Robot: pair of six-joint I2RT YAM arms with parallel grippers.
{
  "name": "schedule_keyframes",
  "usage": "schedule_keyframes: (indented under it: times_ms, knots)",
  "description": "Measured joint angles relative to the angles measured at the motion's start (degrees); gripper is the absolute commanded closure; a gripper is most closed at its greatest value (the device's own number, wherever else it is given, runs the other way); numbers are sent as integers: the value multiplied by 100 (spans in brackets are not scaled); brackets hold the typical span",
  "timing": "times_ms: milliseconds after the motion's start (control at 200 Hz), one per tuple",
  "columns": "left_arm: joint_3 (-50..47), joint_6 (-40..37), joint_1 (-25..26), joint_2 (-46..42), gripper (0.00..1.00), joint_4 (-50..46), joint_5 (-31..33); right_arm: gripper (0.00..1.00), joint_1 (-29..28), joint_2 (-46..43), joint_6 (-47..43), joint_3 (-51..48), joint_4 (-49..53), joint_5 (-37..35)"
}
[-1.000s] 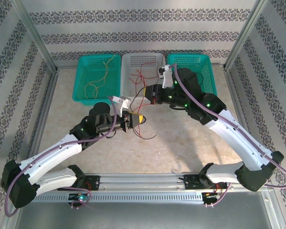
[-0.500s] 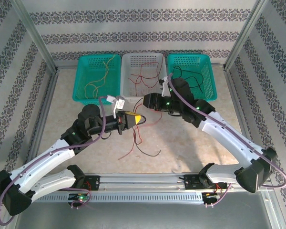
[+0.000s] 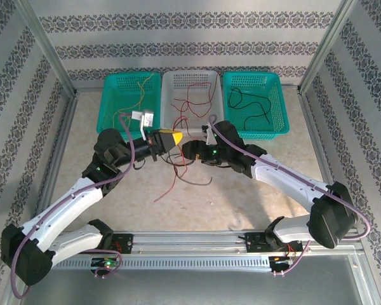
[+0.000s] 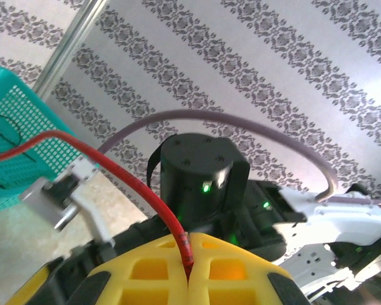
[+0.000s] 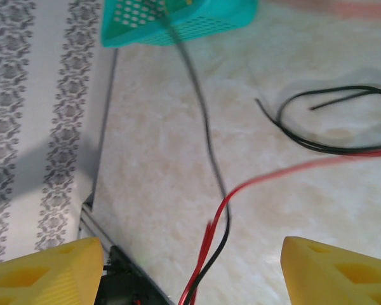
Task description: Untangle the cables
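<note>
Yellow cables (image 3: 130, 105): loose squiggles in the teal basket at 11 o'clock. Red cables (image 3: 193, 100): tangled heap in the white basket at 12. Black cables (image 3: 249, 107): open loops in the teal basket at 1. Loose red cable (image 3: 167, 187) and loose black cable (image 3: 197, 183) lie mid-table, crossing, red tail toward 7. Pinched red cable (image 4: 183, 244) is clamped in the left gripper (image 4: 187, 279) and arcs off toward 10.

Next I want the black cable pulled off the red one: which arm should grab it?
Right. The right gripper is open, with the black cable passing between its jaws, so it could probably just close. The left gripper is shut on the red cable.
</note>
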State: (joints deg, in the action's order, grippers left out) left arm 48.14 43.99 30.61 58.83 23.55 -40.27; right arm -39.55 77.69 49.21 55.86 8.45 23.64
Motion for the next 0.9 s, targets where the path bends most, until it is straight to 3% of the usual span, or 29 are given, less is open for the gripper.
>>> schedule_keyframes:
  times_ms: [120, 205, 260, 360, 475, 899]
  knots:
    - [328, 155, 0, 190, 100, 247, -177, 20, -214, 260, 175, 2, -485, 92]
    - [634, 177, -7, 282, 100, 289, -291, 23, -352, 588, 256, 44, -697, 90]
    - [859, 179, -39, 337, 100, 299, -350, 36, -398, 822, 302, 52, -800, 96]
    - [1261, 184, -168, 413, 100, 313, -444, 70, -411, 1204, 450, 57, -861, 35]
    - [1659, 164, -393, 424, 100, 214, -485, 86, -291, 1475, 660, 46, -850, -55]
    - [3528, -584, -1270, -275, 100, -1759, 197, 100, 122, 1801, 966, -564, -866, -236]
